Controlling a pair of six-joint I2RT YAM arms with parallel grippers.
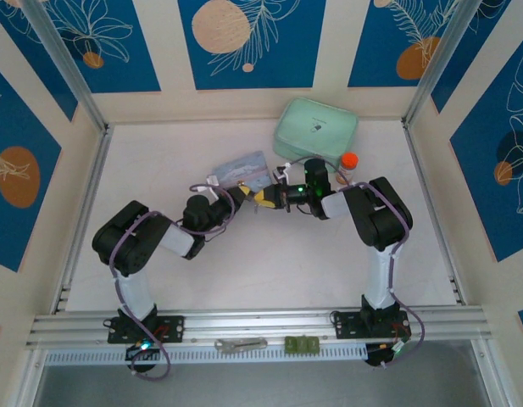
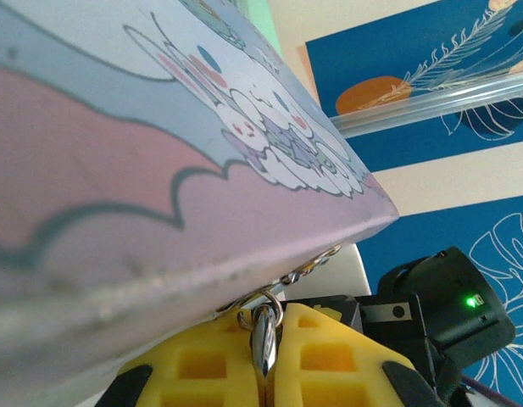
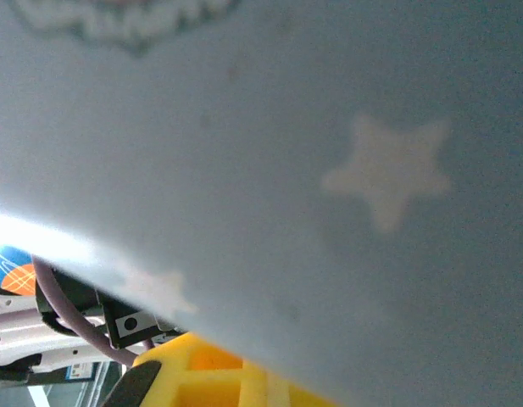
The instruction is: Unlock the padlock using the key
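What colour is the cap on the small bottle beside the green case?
Orange cap, clearest in the top external view.

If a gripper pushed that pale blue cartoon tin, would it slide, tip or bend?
The tin looks rigid: its edge runs straight in the left wrist view, so it probably won't flex. Broad and flat, it would likely slide rather than tip. Its smooth printed face may prove slippery.
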